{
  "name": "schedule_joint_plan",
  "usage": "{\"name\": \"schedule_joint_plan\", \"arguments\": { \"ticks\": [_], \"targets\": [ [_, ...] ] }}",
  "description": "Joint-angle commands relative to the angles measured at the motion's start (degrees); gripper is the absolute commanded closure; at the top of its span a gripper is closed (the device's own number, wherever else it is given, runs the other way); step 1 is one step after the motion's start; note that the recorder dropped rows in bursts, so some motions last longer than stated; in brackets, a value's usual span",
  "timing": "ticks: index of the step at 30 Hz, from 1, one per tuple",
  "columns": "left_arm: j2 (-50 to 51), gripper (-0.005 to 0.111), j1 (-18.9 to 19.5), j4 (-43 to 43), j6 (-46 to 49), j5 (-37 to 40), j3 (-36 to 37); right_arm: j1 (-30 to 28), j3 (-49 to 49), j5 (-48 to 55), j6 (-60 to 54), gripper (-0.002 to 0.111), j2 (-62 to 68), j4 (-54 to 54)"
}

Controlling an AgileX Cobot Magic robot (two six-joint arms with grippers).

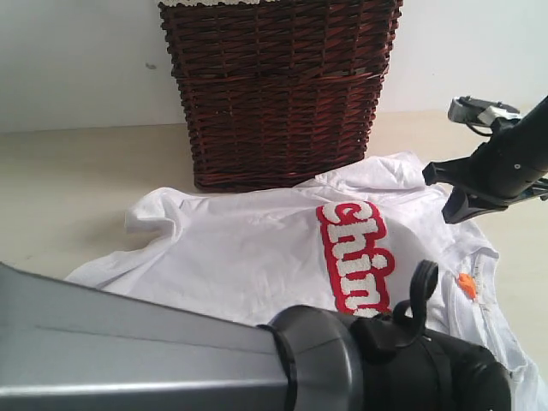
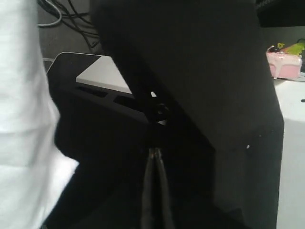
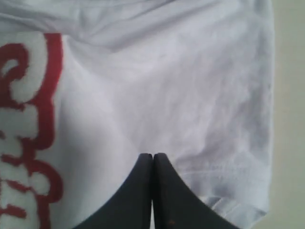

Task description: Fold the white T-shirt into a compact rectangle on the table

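Lying beneath right gripper (image 3: pixel 152 157), white T-shirt (image 3: pixel 167 95)

Exterior low across table (image 1: pixel 60 171), right wrist close above T-shirt (image 3: pixel 167 95)

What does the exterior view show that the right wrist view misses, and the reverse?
Only the exterior view shows the dark wicker basket and the orange collar loop. Only the right wrist view shows the right hand's tips pressed together over a stitched hem. Both show the white T-shirt with red lettering on the pale table.
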Motion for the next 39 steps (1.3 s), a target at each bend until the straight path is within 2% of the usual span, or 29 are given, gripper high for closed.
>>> {"name": "schedule_joint_plan", "arguments": {
  "ticks": [1,4,23,26,31,34,39],
  "targets": [
    [-0.26,0.107,-0.77,-0.6,0.14,-1.35,0.22,0.02,-3.63,-3.25,7.38,0.108,4.87,-9.21],
    [0.25,0.107,-0.77,-1.13,-0.13,-1.37,0.22,0.02,-5.91,-2.92,11.01,0.108,7.85,-13.67],
    [2.74,0.107,-3.25,-1.89,1.35,7.08,0.77,0.02,-17.04,-2.63,12.52,0.108,16.22,-19.48],
    [2.74,0.107,-4.4,-2.46,1.35,9.71,0.77,-0.41,-19.8,-2.63,15.73,0.108,16.6,-22.54],
    [1.35,0.107,-6.36,-2.74,1.68,9.41,2.28,-0.58,-24.71,2.4,15.24,0.108,17.71,-20.32],
    [-1.35,0.107,-5.89,-2.09,1.67,6.89,3.81,-0.58,-25.91,5.7,11.05,0.108,16.5,-15.28],
    [-10.67,0.107,-1.89,-1.02,1.53,4.31,7.46,-0.58,-23.24,4.49,9.82,0.108,10.68,-13.69]
  ]
}}
